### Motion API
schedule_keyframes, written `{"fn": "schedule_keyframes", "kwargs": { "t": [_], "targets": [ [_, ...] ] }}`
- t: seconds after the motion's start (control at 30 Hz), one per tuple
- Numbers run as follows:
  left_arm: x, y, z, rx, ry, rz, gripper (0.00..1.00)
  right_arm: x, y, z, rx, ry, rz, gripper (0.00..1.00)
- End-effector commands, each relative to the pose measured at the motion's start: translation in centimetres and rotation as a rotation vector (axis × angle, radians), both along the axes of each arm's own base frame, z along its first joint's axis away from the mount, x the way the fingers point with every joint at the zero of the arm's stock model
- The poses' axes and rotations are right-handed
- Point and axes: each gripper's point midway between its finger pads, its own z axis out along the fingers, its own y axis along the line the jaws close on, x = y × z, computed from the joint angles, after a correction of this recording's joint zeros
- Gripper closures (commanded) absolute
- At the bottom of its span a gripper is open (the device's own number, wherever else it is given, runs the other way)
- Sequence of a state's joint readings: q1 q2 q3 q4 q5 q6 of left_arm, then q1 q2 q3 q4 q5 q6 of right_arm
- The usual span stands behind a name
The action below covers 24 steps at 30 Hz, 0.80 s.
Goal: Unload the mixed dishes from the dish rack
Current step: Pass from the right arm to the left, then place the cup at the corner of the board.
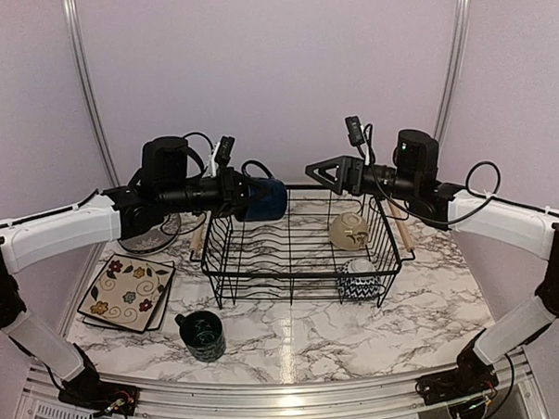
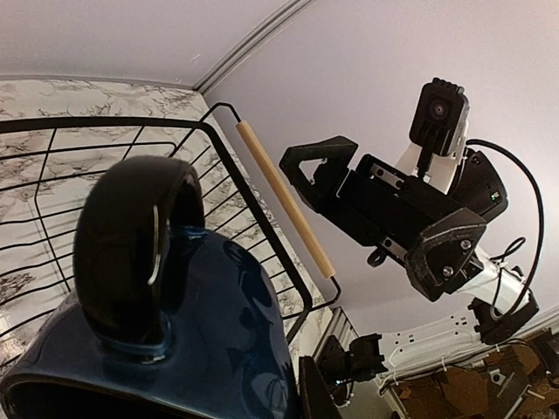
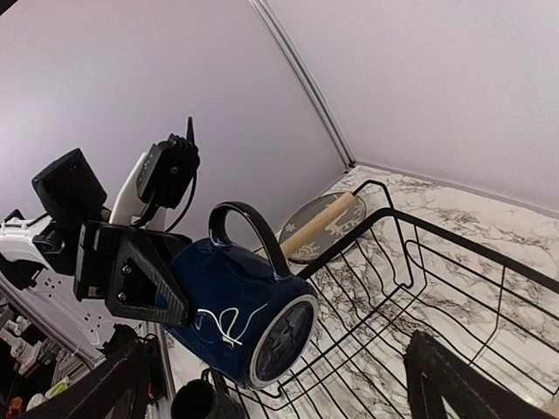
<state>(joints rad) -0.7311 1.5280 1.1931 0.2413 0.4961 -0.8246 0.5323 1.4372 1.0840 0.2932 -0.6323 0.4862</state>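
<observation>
Dish rack (image 1: pixel 291 265), a black wire basket with a light wooden bar handle on each short side, sits at the middle of a white marble-patterned tabletop (image 1: pixel 423 319). Two dishes are in it. A beige bowl (image 1: pixel 348 231) is tipped on its side against the right wall. A blue-and-white chevron bowl (image 1: pixel 362 282) sits in the front right corner, seen through the wires.

Above the rack's rear left corner, the left gripper (image 1: pixel 244 194) holds a dark blue mug (image 1: pixel 268 199) in the air, clear of the wires. Its jaws are clamped on the mug at the mouth end. The mug lies sideways, with its black loop handle (image 3: pixel 249 231) on top and its base turned toward the other arm.

The right gripper (image 1: pixel 334 177) hangs over the rack's rear rim, facing the mug and just apart from it. Its jaws are spread wide and hold nothing.

Other dishes are out on the tabletop to the left of the rack. Square cream floral plates (image 1: pixel 127 292) lie stacked near the left edge. A second dark mug (image 1: pixel 203 333) stands upright in front of the rack's left corner. A grey round patterned plate (image 3: pixel 319 229) lies flat beside the left wooden handle (image 3: pixel 325 216), mostly hidden under the left arm in the overhead view. The right wooden handle (image 1: pixel 401 227) runs along the rack's far short side, below the right arm.
</observation>
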Motion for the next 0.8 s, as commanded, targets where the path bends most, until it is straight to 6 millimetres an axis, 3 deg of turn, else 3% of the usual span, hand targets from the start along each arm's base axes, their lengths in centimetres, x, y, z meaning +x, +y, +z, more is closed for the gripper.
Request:
{"fn": "schedule_keyframes", "kwargs": {
  "t": [0.0, 0.1, 0.3, 0.57, 0.77],
  "targets": [
    [-1.8, -0.1, 3.0, 0.292, -0.281, 0.026, 1.0, 0.7, -1.3, 2.0, -0.015, -0.051, -0.056, 0.01],
    [-4.2, -1.3, 3.1, 0.449, -0.418, -0.047, 1.0, 1.0, -1.9, 2.0, -0.031, -0.057, -0.09, 0.01],
    [-9.4, -2.1, 0.7, 0.658, -0.54, -0.24, 1.0, 1.7, -3.1, 2.0, -0.061, -0.061, -0.148, 0.02],
    [-15.0, -1.1, -4.0, 0.795, -0.547, -0.466, 1.0, 2.9, -5.1, 1.7, -0.099, -0.051, -0.263, 0.01],
    [-17.7, -0.8, -9.2, 0.929, -0.447, -0.61, 1.0, 3.3, -5.8, 1.7, -0.114, -0.048, -0.291, 0.02]
  ]
}}
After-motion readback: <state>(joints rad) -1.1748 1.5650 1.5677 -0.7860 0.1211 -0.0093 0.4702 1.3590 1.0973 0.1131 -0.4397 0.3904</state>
